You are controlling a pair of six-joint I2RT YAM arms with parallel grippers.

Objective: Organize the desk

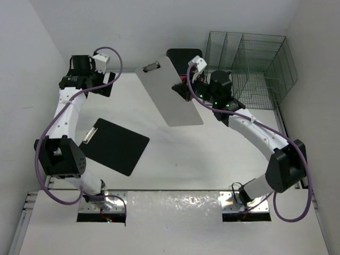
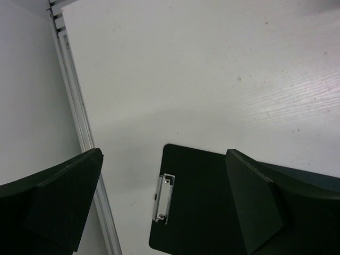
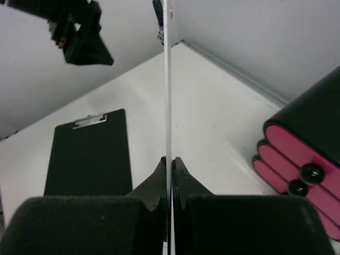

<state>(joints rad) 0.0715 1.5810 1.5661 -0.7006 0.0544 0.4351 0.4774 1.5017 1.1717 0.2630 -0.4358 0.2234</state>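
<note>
The white desk (image 1: 212, 154) has thin metal rails at its edges. My right gripper (image 1: 183, 91) is shut on the long edge of a light grey clipboard (image 1: 167, 93) and holds it tilted in the air over the far middle of the desk. In the right wrist view the gripper (image 3: 170, 159) pinches this board (image 3: 168, 79), which shows edge on. A black clipboard (image 1: 114, 146) lies flat on the left of the desk. My left gripper (image 1: 104, 85) is open and empty, raised at the far left. In the left wrist view the gripper (image 2: 164, 154) hangs above the black clipboard (image 2: 207, 202), near its metal clip (image 2: 166, 198).
A black-and-pink drawer unit (image 1: 183, 54) stands at the back, partly behind the held board, and shows in the right wrist view (image 3: 303, 170). A wire mesh organizer (image 1: 255, 69) stands at the back right. The desk rail (image 2: 79, 122) runs along the left edge by the wall.
</note>
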